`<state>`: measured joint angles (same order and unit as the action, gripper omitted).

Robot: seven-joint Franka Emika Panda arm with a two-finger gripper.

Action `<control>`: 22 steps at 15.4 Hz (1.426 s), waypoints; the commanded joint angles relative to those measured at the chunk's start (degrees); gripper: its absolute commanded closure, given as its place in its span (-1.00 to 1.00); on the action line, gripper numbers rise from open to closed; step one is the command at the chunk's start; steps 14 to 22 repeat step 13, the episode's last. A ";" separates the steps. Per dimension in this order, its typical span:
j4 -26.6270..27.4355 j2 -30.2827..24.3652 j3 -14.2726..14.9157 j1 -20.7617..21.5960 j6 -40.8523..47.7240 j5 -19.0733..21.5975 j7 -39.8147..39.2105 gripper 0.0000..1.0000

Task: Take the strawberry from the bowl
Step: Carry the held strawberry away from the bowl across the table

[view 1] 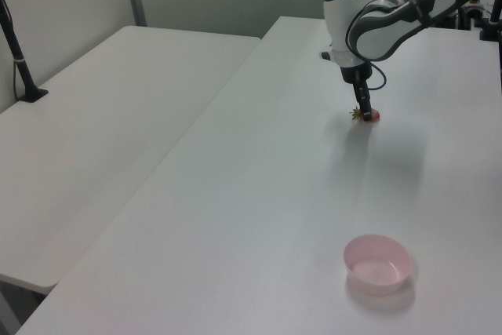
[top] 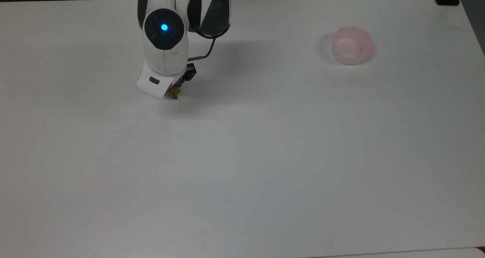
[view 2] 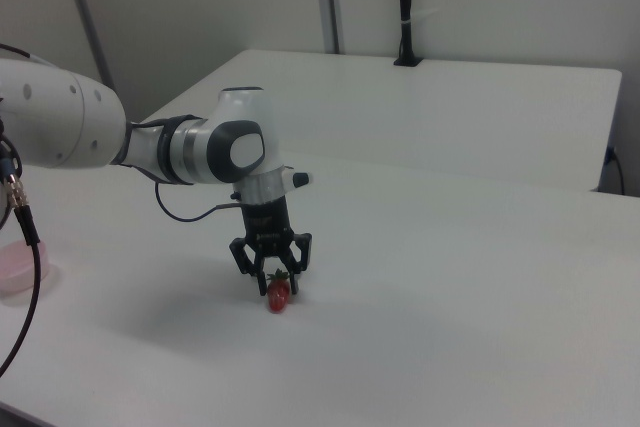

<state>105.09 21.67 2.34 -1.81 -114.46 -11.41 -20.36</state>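
Strawberry (view 2: 278,293) sits on the white table (view 2: 480,287) just below my gripper (view 2: 271,272), between my 2 spread fingertips; bowl (top: 352,46) stands well apart.

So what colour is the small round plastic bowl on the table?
Pale translucent pink bowl, clearest in the top view.

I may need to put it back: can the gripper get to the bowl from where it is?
Probably yes. The gripper is down at the table with the strawberry between its fingers, and the bowl stands apart, with bare tabletop between them.
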 commanded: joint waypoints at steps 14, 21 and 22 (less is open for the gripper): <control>-6.82 -21.76 -1.73 0.40 12.51 7.45 22.49 -1.00; -6.82 -21.76 -1.73 0.40 12.51 7.45 22.49 -1.00; -6.82 -21.76 -1.73 0.40 12.51 7.45 22.49 -1.00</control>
